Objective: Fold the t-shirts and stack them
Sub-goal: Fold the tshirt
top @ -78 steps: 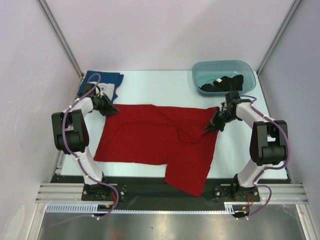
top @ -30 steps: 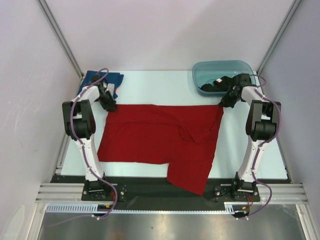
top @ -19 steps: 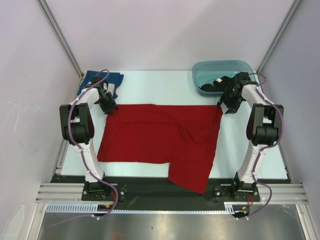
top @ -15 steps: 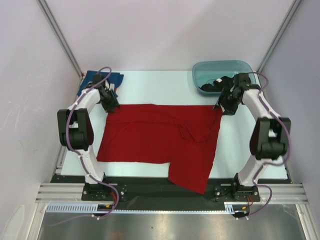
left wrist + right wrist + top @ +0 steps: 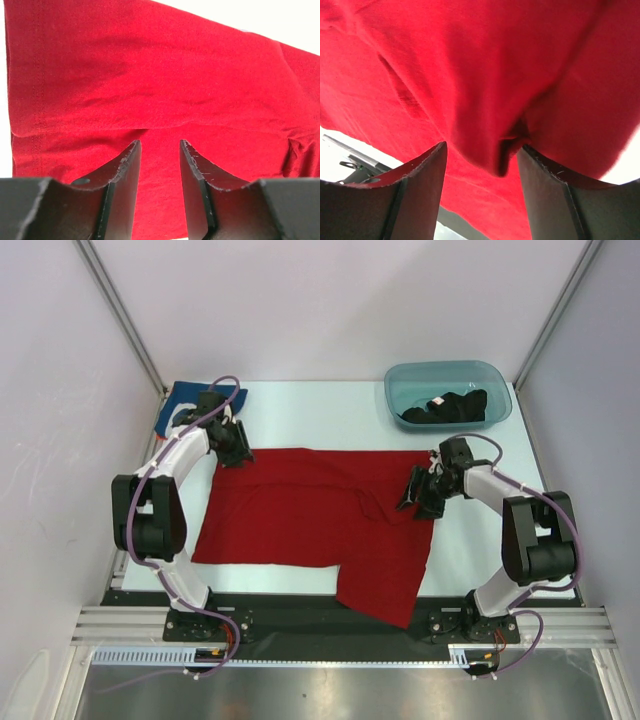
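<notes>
The red t-shirt (image 5: 300, 510) lies spread across the table, its near right part hanging over the front edge. My left gripper (image 5: 236, 446) stands open at the shirt's far left corner; in the left wrist view it (image 5: 160, 146) hovers over flat red cloth (image 5: 150, 75) with nothing between the jaws. My right gripper (image 5: 416, 490) is open over the shirt's right side, and a raised fold of red cloth (image 5: 500, 150) sits between its jaws (image 5: 482, 147). The blue t-shirt (image 5: 186, 396) lies at the back left. The black t-shirt (image 5: 447, 405) lies in the tub.
The teal plastic tub (image 5: 440, 377) stands at the back right corner. Metal frame posts rise at both back corners. The black rail (image 5: 300, 615) with the arm bases runs along the near edge.
Both grippers have opened and let go of the shirt's far corners. The left one slid right along the far edge; the right one came forward and left onto the shirt.
</notes>
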You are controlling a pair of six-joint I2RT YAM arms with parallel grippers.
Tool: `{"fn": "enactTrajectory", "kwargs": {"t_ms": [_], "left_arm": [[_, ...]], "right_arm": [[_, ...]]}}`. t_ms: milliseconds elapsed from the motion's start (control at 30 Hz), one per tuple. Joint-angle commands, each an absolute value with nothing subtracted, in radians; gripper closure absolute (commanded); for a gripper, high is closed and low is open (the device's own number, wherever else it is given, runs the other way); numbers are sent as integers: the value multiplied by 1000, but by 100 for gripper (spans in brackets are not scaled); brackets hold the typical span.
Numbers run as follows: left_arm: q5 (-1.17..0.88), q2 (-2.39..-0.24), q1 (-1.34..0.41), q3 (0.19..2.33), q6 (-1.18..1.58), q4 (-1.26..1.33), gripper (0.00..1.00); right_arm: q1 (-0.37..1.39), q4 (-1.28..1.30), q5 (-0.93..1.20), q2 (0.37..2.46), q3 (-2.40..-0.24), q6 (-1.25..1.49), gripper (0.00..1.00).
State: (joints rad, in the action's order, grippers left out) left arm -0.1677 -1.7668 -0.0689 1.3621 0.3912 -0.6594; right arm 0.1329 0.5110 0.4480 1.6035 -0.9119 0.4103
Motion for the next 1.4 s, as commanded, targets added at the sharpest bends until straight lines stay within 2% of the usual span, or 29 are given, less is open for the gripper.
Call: {"fn": "enactTrajectory", "kwargs": {"t_ms": [0,233,400,600,867,1167,1367], "left_arm": [[-183,-1721,-66,1376,360,-666,58],[-187,-1721,-66,1377,354,-670,58],[-193,-1744,-66,1396,354,-673,58],[-207,-1764,-66,1416,356,-680,58],[-218,-1773,-66,1419,357,-680,58],[-221,-1779,-66,1408,357,-670,59],[-225,-1782,-66,1405,357,-666,59]], "right_arm": [[159,380,456,1605,-917,382,37],[166,494,273,1580,-988,347,36],[166,547,238,1585,-1012,322,36],[169,456,345,1606,-1011,314,36],[190,350,383,1649,-994,302,37],[192,434,466,1563,-910,318,41],[164,465,515,1522,-862,347,47]]}}
